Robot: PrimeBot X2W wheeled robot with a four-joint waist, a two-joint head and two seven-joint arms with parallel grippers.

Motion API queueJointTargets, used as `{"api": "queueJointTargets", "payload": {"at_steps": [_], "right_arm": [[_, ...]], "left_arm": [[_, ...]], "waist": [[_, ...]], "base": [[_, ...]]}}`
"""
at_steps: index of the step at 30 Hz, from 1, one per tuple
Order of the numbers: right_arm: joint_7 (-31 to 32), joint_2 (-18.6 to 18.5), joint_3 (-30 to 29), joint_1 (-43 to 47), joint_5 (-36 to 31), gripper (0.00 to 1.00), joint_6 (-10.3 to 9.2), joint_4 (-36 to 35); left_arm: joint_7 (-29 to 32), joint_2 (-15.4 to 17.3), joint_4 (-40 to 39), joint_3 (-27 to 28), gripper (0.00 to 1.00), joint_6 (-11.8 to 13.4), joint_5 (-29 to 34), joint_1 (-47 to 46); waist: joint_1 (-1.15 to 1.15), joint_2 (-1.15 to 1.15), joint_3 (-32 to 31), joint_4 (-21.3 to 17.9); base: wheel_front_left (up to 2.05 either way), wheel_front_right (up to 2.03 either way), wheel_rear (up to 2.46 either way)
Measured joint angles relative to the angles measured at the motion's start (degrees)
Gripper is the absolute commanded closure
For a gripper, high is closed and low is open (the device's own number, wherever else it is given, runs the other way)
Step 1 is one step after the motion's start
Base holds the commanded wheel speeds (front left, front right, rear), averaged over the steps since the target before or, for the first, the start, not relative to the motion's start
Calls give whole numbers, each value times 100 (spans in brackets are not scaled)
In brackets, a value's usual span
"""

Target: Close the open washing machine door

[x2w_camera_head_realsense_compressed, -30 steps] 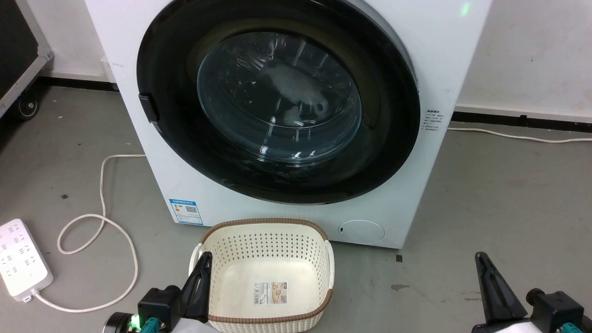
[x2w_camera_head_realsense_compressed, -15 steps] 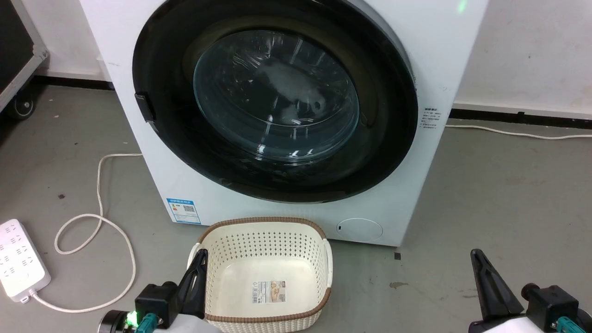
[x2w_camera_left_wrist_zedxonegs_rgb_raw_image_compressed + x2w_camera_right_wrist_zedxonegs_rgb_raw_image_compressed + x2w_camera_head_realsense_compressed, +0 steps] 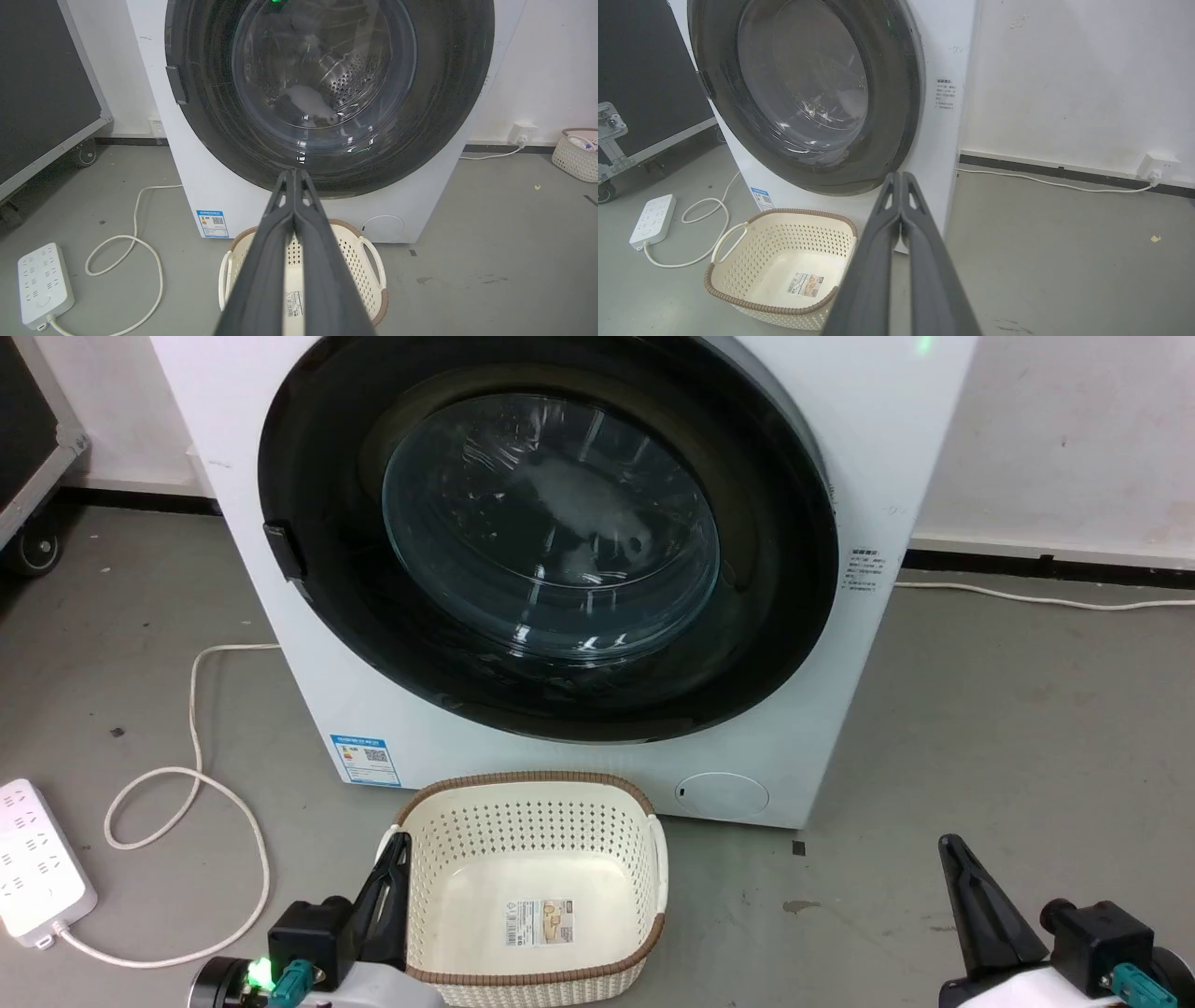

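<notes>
Grey floor [image 3: 1008,728] bears washing machine [image 3: 439,747], cream basket [image 3: 523,826], power strip [image 3: 37,868], looped cable [image 3: 193,709].

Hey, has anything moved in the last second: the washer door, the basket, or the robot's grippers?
The whole head view slid slightly left and up: the camera moved, not the things. The left gripper and right gripper drifted along, shut and empty. Nothing grasped or released. Unchanged: the round black-rimmed glass door flush on the white washing machine, the cream perforated basket before it.
</notes>
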Motion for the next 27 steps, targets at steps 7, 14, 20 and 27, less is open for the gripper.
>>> {"api": "queueJointTargets", "payload": {"at_steps": [7,14,20,27], "right_arm": [[85,0,22,-10,-21,100,0,-19],[177,0,40,-87,-53,100,0,-49],[234,0,53,-121,-94,100,0,-71],[336,0,73,-132,-153,100,0,-108]], "left_arm": [[97,-7,-60,38,100,32,43,-1],[170,-22,-109,87,100,47,101,-13],[242,-27,-159,134,100,67,149,-21],[344,-42,-224,177,100,94,203,-25]], "waist": [[0,0,17,-20],[0,0,33,-39],[0,0,48,-56],[0,0,69,-81]], "base": [[0,0,0],[0,0,0],[0,0,0],[0,0,0]]}}
